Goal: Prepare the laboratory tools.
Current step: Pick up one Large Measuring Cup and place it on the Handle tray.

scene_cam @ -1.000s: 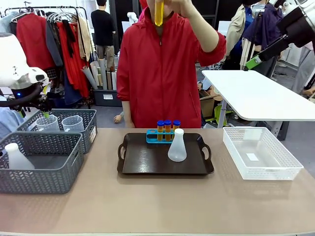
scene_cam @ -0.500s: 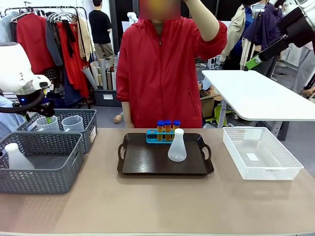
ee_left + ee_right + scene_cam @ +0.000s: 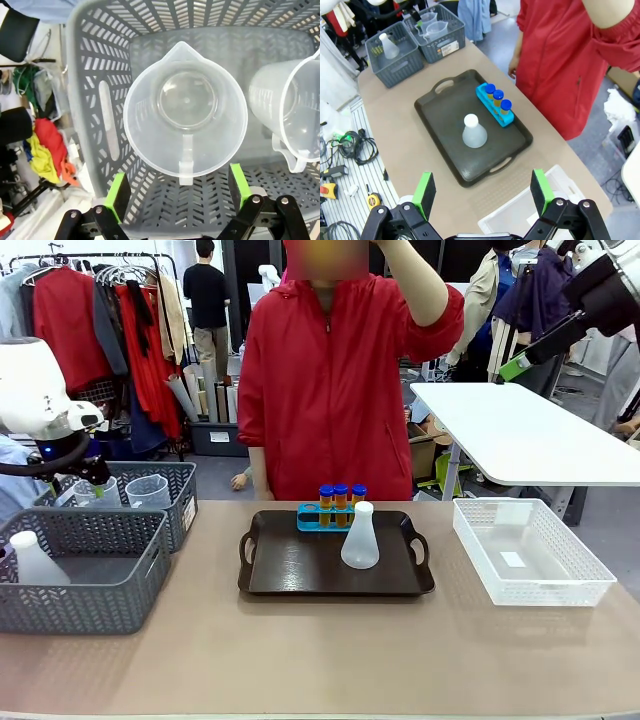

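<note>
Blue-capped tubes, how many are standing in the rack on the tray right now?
3. The left tube, middle tube and right tube stand side by side in the blue rack at the tray's far edge. The leftmost hole is empty, and none looks hidden.

Front view: person's raised arm [image 3: 420, 285] runs off the top edge; conical flask [image 3: 360, 537] covers the right end of the blue rack [image 3: 315, 520]. Far grey basket [image 3: 140, 468] wall half hides the beaker [image 3: 95, 492] and the fingertips of the left gripper [image 3: 80, 488]. Left wrist view: second beaker [image 3: 295, 110] is cut by the right edge; right wrist view: white bin [image 3: 510, 210] is cut off at the bottom.
</note>
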`<state>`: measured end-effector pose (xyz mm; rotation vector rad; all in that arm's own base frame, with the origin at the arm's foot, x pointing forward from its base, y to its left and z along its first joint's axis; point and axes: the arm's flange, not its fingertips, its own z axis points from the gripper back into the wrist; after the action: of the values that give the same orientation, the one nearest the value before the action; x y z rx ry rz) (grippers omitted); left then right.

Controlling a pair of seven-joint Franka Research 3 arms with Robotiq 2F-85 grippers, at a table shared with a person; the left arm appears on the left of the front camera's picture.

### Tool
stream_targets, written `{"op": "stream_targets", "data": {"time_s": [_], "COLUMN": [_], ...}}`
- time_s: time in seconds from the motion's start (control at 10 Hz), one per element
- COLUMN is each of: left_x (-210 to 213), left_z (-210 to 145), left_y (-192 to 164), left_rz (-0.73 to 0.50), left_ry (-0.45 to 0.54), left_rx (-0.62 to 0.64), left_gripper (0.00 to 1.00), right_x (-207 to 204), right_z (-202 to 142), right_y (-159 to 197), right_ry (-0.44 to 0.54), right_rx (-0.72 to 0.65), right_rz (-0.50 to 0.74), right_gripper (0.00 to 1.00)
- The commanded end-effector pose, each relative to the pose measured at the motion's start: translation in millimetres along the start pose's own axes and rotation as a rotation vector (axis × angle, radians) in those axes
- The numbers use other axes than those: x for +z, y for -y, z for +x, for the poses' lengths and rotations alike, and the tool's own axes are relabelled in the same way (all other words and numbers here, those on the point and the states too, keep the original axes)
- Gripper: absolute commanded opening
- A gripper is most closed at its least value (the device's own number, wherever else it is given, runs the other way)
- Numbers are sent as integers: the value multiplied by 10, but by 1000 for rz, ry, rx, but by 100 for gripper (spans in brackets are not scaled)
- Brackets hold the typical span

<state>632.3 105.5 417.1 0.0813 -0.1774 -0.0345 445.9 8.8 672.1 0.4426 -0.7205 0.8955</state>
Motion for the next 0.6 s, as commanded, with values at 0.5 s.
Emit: {"op": "stream_targets", "data": {"time_s": [0.5], "left_x": [-235], "left_z": [140], "left_y": [-97], "left_rz": [-30], "left_ry": [-61], "left_rx": [-29], "left_gripper": [88], "right_x": [6], "right_z": [5], "right_y": [-3], "right_ry": [7], "right_rx": [7], "right_rz": [5], "right_gripper": [100]}}
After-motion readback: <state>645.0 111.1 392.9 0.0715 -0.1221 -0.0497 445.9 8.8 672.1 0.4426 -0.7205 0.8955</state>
